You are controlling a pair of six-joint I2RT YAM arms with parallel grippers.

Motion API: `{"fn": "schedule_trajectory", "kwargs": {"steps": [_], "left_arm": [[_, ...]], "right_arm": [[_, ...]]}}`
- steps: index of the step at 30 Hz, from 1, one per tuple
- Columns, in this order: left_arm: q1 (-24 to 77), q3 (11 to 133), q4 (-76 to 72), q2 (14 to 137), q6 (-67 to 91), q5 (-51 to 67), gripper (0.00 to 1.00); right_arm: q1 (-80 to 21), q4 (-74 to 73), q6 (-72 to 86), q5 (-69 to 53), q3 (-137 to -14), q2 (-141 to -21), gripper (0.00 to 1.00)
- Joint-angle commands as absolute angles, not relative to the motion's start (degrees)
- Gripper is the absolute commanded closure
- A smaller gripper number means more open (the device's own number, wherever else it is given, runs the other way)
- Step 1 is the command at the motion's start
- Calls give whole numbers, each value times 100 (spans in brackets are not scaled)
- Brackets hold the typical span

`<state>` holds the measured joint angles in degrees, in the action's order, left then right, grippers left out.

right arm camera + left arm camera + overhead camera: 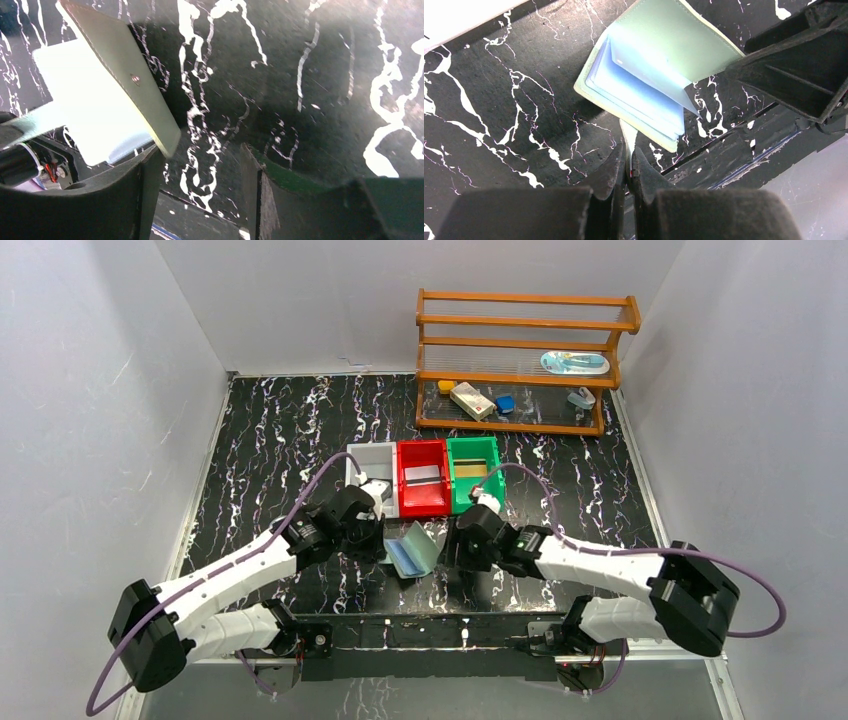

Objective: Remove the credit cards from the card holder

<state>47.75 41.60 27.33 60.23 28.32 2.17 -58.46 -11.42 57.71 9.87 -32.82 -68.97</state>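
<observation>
Card holder: one, grey-green, on the table (270, 440) between the two arms, just near of the bins.
Card holder (412, 550) pose: open like a book; one cover lies flat with clear bluish pockets fanned on it, and the other cover stands tilted up on the right arm's side.
Facing: the open side faces the left arm, and the tab (628, 134) points straight at it.
Long axis: the flat cover's long edge runs crosswise to the left fingers.
Left end effector (629, 152): closed tight, pinching the tab.
Right end effector (202, 150): jaws apart, gripping nothing; the raised cover's edge is just beside one finger.
Bins: three in a row, white bin (372, 455), red bin (402, 480), green bin (497, 475).
Cards in bins: two seen, a silver-grey card (422, 475) in the red one and a gold card (468, 470) in the green one.
Cards in the pockets: number cannot be told.
</observation>
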Motion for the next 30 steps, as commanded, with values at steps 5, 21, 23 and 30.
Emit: {"fn": "schedule_trajectory", "kwargs": {"steps": [5, 21, 23, 30], "left_arm": [[4776, 4470, 2819, 6113, 2435, 495, 100], [4775, 3828, 2650, 5346, 3083, -219, 100], [4759, 3826, 2380, 5370, 3067, 156, 100], [4770, 4437, 2320, 6127, 2769, 708, 100]], "right_arm": [[-5813, -846, 4927, 600, -4511, -7954, 34], [-5813, 300, 6692, 530, -2591, -7301, 79], [-5812, 985, 7126, 372, -1971, -7240, 77], [-5814, 170, 7211, 676, -2100, -7341, 61]]}}
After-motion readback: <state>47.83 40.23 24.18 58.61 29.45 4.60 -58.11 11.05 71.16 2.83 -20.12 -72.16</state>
